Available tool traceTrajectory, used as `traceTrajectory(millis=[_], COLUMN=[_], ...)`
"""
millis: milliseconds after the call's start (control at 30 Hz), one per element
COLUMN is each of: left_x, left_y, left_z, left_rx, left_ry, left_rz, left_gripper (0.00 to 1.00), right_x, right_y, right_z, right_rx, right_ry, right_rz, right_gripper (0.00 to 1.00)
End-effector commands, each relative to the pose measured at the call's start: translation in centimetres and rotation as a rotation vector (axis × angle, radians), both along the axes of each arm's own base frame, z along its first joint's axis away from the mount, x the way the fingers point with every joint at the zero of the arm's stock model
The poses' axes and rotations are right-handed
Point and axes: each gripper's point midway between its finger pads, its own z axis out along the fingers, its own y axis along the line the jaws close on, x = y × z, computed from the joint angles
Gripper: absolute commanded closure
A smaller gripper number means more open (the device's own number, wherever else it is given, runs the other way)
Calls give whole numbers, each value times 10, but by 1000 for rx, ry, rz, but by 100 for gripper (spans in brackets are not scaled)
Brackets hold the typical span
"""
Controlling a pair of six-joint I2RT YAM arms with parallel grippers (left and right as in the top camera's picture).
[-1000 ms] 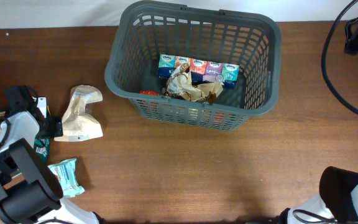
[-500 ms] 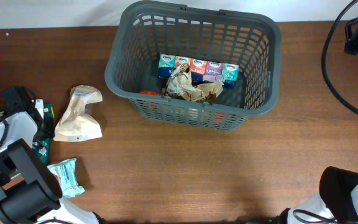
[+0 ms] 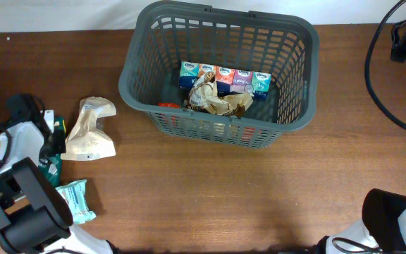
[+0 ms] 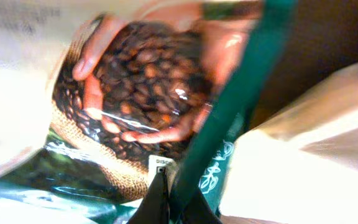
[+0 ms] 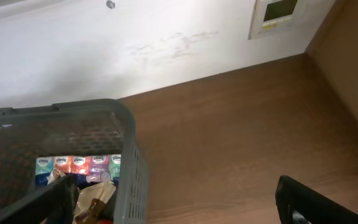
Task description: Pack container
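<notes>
Desk (image 3: 259, 183) carrying the container (image 3: 217, 130), a dark grey basket at far centre, long axis running left to right, with a row of tissue packs (image 3: 224, 76) inside. It lies right of and beyond the left end effector (image 4: 166, 200), which hangs close over a coffee-bean pack (image 4: 135, 93); it is shut. The right end effector (image 5: 173, 208) stands wide, empty.

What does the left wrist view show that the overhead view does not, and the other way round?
Only the left wrist view shows the print on the green pack: hands cupping brown beans. Only the overhead view shows the container, holding a row of tissue packs and a crumpled brown bag, and a teal pack on the table. Both show the green pack and the beige pouch beside it.
</notes>
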Motion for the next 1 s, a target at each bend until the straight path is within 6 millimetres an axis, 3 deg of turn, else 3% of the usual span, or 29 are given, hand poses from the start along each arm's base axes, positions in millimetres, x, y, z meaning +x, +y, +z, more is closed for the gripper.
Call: traceTrajectory(millis=[0, 133, 400, 567, 633, 967], left_x=[44, 59, 60, 58, 58, 44], left_y=[-19, -31, -41, -31, -28, 3], left_z=[58, 82, 82, 84, 85, 88], left_rx=[11, 34, 38, 85, 91, 107], left_ry=[-176, -232, -215, -203, -212, -239], left_rz=[-66, -108, -132, -110, -102, 46], left_gripper=[99, 99, 97, 23, 0, 1], right_x=[1, 1, 1, 1, 1, 7], right_y=[-1, -1, -1, -1, -1, -2], right_z=[-4, -4, -4, -4, -4, -22], right_rx=[7, 7, 8, 8, 8, 27], right_ry=[13, 13, 13, 13, 13, 80], right_rz=[3, 3, 3, 3, 3, 3], right_gripper=[1, 1, 1, 1, 1, 1])
